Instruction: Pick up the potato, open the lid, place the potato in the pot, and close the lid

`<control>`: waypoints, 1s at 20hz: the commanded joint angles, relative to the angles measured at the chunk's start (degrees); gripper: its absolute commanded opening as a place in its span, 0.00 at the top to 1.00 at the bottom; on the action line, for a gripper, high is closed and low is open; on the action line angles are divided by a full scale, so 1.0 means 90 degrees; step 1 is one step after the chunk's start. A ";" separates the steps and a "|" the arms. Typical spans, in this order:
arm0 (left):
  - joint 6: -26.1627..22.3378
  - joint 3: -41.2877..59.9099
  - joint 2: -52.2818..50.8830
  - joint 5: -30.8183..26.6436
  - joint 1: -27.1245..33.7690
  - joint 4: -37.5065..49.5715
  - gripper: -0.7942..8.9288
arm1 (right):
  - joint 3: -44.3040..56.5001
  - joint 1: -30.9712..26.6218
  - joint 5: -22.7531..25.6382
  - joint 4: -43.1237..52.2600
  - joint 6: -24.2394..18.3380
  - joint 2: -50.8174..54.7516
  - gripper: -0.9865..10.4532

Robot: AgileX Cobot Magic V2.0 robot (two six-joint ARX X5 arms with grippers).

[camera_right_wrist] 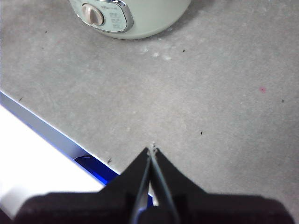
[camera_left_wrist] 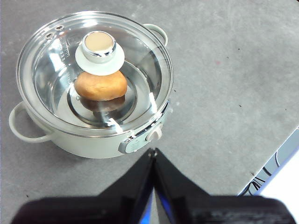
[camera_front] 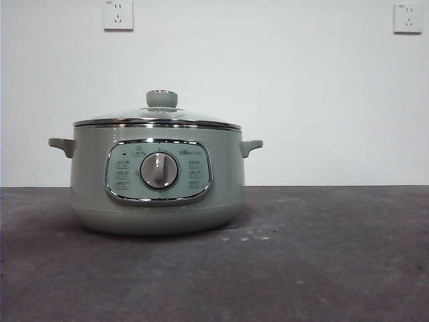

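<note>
Both claws closed, empty | potato (camera_left_wrist: 101,85) lengthwise across pot (camera_front: 157,201) – lid (camera_left_wrist: 60,60) on

There is one pot (camera_front: 157,194), one lid (camera_left_wrist: 93,70), one potato (camera_left_wrist: 101,85), two wall sockets (camera_front: 118,15) and two grippers (camera_left_wrist: 153,151).

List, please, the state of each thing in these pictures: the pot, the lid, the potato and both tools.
pot: upright on the table, covered.
lid: closed, seated on the pot's rim.
potato: inside the pot, seen through the glass.
left tool: shut, empty, above the table beside the pot.
right tool: shut, empty, over bare table away from the pot.
</note>
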State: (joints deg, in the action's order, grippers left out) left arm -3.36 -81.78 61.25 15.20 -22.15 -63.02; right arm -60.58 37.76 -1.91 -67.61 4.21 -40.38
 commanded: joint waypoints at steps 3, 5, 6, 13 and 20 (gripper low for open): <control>0.0017 -0.0019 0.0000 0.0017 0.0010 -0.0015 0.92 | 0.0068 0.0007 0.0015 0.0073 0.0134 0.0000 0.91; 0.0019 -0.0019 0.0000 0.0019 0.0010 -0.0041 0.92 | 0.0068 0.0007 0.0015 0.0073 0.0134 0.0000 0.91; 0.0019 -0.0019 0.0000 0.0019 0.0010 -0.0044 0.92 | 0.0068 0.0007 0.0015 0.0073 0.0134 0.0000 0.91; -0.0865 -0.0019 0.0000 -0.0066 0.0027 0.0444 0.92 | 0.0068 0.0007 0.0015 0.0070 0.0134 0.0000 0.91; -0.1647 0.0357 -0.0750 0.0138 0.1496 0.2074 0.92 | 0.0068 0.0007 0.0056 0.0053 0.0134 0.0000 0.91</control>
State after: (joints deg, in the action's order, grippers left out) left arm -15.77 -78.98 55.46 15.79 -8.82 -44.71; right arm -60.58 37.76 -1.50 -67.44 4.78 -40.40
